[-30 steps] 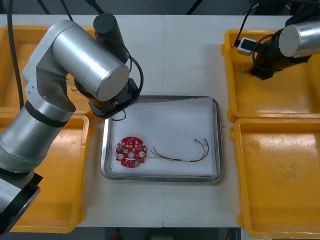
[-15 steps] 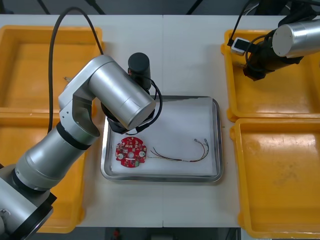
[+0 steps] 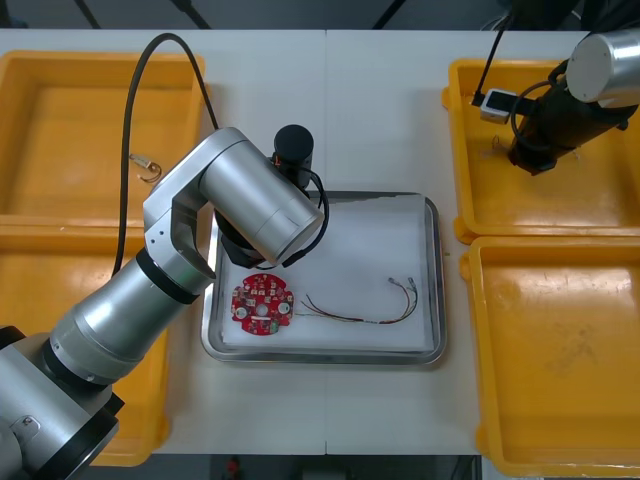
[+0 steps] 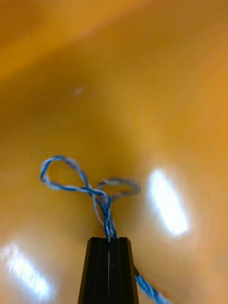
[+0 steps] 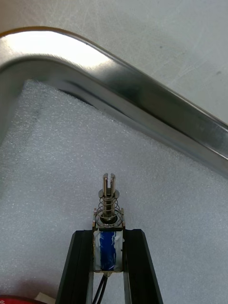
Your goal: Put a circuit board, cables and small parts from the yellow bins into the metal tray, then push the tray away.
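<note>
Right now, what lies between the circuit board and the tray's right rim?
In the front view, a red and yellow cable lies there on the white lining, short of the rim.

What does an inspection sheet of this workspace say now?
Surface: light table, four yellow plastic bins at its sides.
Job's things: round red circuit board in the white-lined metal tray; small metal part in the far left bin.
Clutter: nothing seen.
Grippers: left gripper shut on a blue-bodied sprung metal part over the tray's corner; right gripper shut on the twisted blue and white cable over the far right bin.
Cables: red and yellow cable in the tray; the twisted one loops beyond the right gripper.
Surroundings: nothing seen.
</note>
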Robot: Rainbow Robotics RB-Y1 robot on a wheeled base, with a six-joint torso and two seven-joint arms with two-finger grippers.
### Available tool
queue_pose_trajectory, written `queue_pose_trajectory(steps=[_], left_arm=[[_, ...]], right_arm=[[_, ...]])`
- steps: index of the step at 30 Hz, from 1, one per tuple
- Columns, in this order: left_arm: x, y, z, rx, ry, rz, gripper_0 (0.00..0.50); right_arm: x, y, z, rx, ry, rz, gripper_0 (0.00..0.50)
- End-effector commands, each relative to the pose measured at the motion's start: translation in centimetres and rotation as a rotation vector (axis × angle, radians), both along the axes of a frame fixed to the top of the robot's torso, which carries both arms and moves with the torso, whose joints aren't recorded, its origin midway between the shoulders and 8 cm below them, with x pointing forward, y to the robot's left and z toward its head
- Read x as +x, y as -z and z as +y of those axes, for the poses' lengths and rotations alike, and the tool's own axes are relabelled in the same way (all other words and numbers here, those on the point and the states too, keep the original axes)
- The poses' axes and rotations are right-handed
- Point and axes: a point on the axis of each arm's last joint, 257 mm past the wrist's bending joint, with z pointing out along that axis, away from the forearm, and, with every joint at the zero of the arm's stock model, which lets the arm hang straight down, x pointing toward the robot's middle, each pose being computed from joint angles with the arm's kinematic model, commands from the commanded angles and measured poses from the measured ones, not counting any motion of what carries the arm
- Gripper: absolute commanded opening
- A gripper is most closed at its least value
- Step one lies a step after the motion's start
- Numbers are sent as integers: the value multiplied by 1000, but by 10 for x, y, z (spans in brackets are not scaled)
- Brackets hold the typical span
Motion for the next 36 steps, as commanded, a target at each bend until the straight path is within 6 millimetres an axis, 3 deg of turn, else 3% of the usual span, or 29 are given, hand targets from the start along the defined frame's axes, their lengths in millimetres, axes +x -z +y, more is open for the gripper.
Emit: queue_pose_trajectory(steps=[1, 8, 10, 14, 19, 22, 29, 36], left_arm=[[-6, 2, -17, -19, 15, -6, 0], [-4, 5, -10, -1, 14, -3, 12], [-3, 4, -7, 7, 15, -6, 92], [-1, 3, -3, 16, 17, -9, 162], [-1, -6, 1, 19, 29, -21, 231], [-4, -15, 3, 5, 44, -18, 260], [-17, -41, 7, -24, 77, 15, 324], [-35, -91, 16, -84, 115, 75, 480]], right_arm=[[-3, -60, -36, 35, 70, -27, 0], [-24, -71, -66, 58, 137, 27, 0], [-26, -70, -69, 65, 151, 34, 0], [-31, -61, -75, 74, 174, 53, 5], [-33, -59, -78, 70, 174, 57, 347], [-34, -59, -79, 68, 167, 58, 438], [-35, -58, -84, 103, 200, 59, 477], [-34, -49, -84, 147, 226, 68, 480]])
